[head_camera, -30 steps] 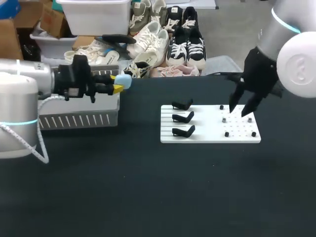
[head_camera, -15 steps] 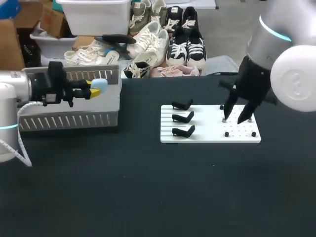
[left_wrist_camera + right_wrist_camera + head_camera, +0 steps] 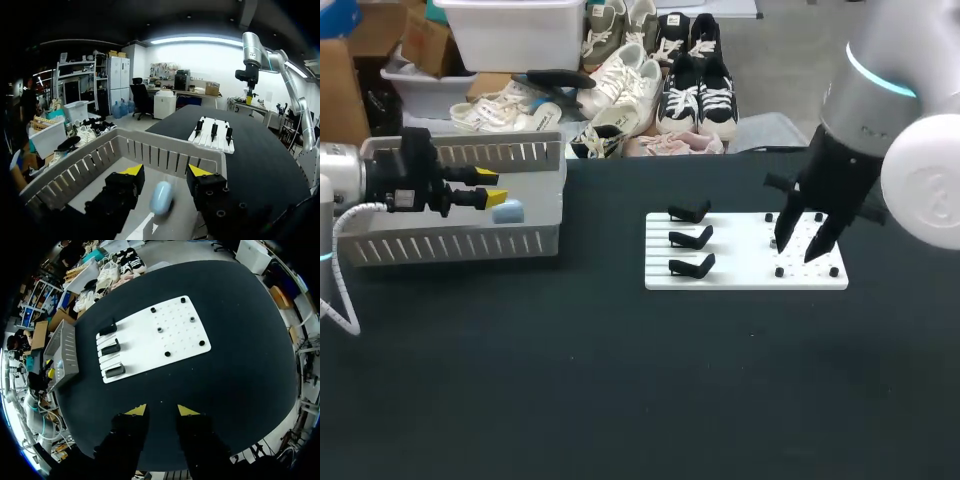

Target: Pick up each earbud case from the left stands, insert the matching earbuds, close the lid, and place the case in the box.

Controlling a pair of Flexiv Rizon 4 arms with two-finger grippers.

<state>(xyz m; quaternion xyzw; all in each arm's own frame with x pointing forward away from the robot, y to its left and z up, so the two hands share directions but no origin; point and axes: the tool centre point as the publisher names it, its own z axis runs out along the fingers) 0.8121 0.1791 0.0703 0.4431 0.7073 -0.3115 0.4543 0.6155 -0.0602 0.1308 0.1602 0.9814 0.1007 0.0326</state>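
Observation:
A light blue earbud case with its lid closed lies inside the grey slatted box at the table's left. My left gripper hangs just above it, open. In the left wrist view the case sits free below the gap of the left gripper, over the box floor. Three black stands on the white board are empty. My right gripper hovers over the board's pegged right half. Seen from its own wrist, the right gripper stands open, holding nothing.
Several small pegs stick up from the board's right half. The box wall rises ahead of the left gripper. From the right wrist, the board and the box lie far below on the black table.
My left gripper carried the blue case leftward over the box, then opened; the case dropped into the box. My right gripper shifted slightly above the pegs.

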